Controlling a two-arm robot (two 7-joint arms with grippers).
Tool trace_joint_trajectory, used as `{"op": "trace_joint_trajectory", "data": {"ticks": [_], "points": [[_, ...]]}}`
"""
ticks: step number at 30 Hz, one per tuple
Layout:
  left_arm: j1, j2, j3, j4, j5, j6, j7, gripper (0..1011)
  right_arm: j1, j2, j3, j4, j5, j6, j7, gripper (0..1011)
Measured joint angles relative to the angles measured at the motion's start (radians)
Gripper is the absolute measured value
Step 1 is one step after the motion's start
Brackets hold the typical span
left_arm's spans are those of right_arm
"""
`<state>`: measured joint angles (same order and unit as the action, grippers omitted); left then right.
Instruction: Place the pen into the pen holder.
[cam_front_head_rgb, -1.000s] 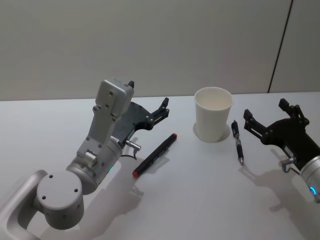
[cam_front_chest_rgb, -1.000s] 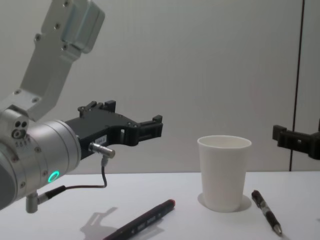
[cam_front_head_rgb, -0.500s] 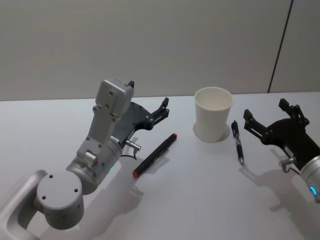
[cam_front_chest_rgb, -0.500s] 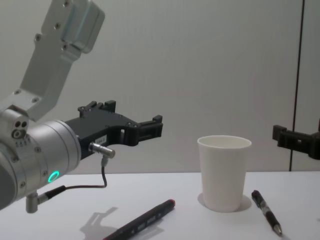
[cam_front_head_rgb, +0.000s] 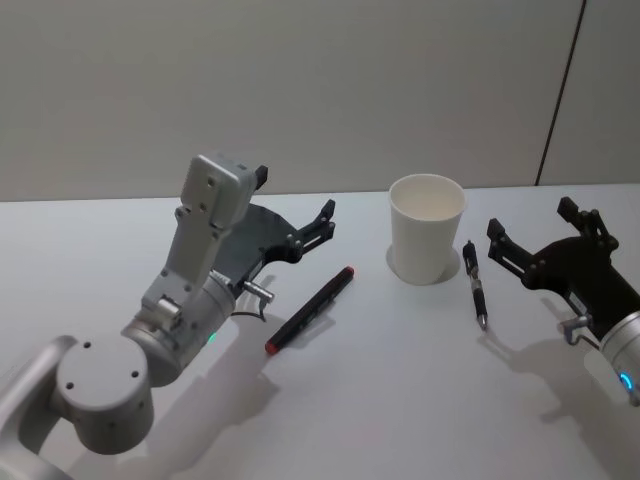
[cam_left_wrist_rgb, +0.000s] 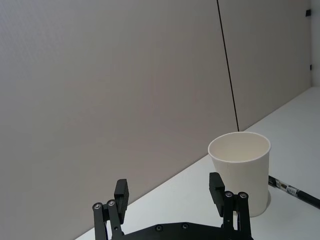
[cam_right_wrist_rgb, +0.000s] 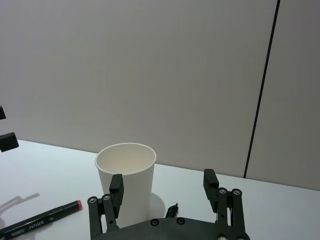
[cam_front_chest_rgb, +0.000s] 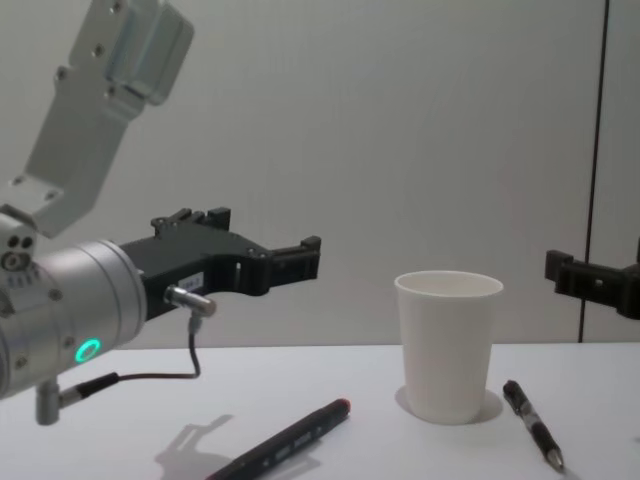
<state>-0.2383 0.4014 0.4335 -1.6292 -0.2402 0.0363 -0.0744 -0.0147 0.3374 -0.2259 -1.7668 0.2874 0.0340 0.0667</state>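
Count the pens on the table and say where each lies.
2. The thick red-tipped pen lies to the left of the cup, by the left gripper; the thin pen lies just right of the cup, near the right gripper.

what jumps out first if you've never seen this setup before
The open left claw, on a bulky silver arm, hangs above the table on the left, pointing toward the white paper cup standing at the centre back. A long black pen with a red end lies diagonally left of the cup. A shorter black pen lies on its right, near the open right claw.
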Motion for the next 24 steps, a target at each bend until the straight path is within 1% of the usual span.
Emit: {"op": "trace_joint_trajectory", "data": {"ticks": [2,4,9,13,18,19,21,24], "points": [[0.000,0.008,-0.006,-0.003,-0.010,0.008,-0.018,1001,0.000,0.000,0.000,0.000,0.000,0.000,0.000,1002],[0.000,0.011,-0.008,-0.005,-0.013,0.011,-0.023,1001,0.000,0.000,0.000,0.000,0.000,0.000,0.000,1002],[0.006,0.035,-0.025,-0.018,-0.037,0.038,-0.061,1001,0.000,0.000,0.000,0.000,0.000,0.000,0.000,1001],[0.011,0.049,-0.033,-0.028,-0.047,0.052,-0.076,1001,0.000,0.000,0.000,0.000,0.000,0.000,0.000,1002],[0.026,0.079,-0.048,-0.052,-0.067,0.090,-0.104,1001,0.000,0.000,0.000,0.000,0.000,0.000,0.000,1001],[0.026,0.079,-0.048,-0.052,-0.067,0.090,-0.104,1001,0.000,0.000,0.000,0.000,0.000,0.000,0.000,1002],[0.033,0.094,-0.055,-0.065,-0.076,0.110,-0.116,1001,0.000,0.000,0.000,0.000,0.000,0.000,0.000,1002],[0.038,0.103,-0.059,-0.073,-0.080,0.125,-0.125,1001,0.000,0.000,0.000,0.000,0.000,0.000,0.000,1001]]}}
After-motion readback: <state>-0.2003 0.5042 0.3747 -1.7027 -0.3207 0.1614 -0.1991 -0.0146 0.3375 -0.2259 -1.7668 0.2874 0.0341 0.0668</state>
